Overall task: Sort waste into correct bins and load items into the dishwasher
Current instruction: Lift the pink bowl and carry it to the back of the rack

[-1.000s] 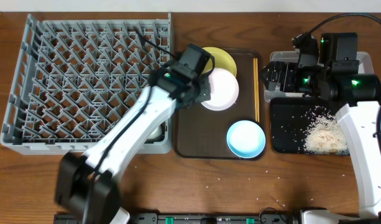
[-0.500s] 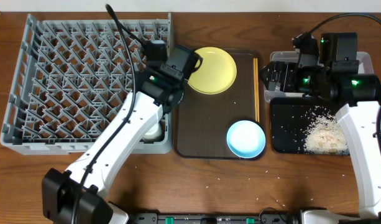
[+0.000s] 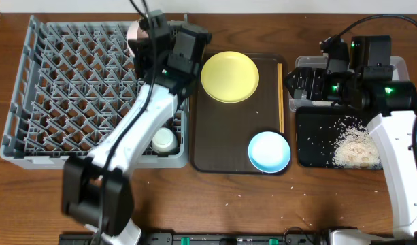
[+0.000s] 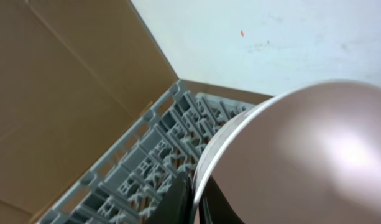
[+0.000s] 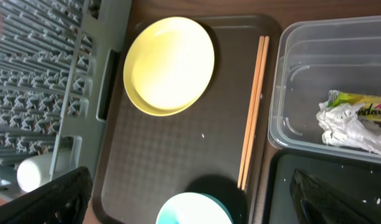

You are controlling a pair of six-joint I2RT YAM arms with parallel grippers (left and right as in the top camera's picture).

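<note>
Left gripper [image 4: 197, 198] jaws are clenching the white bowl [image 4: 302, 155] rim, holding it on edge, likely for slotting into the dish rack [image 3: 72, 88], while right gripper [image 3: 294, 83] jaws are hanging released over the clear container [image 5: 302, 62].

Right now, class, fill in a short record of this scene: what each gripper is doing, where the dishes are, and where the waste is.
left gripper: shut on the rim of the white bowl, over the rack's far side
right gripper: open, holding nothing
rack: one cup inside
brown tray: yellow plate, blue bowl, chopsticks
clear bin: wrapper
black tray: rice
</note>
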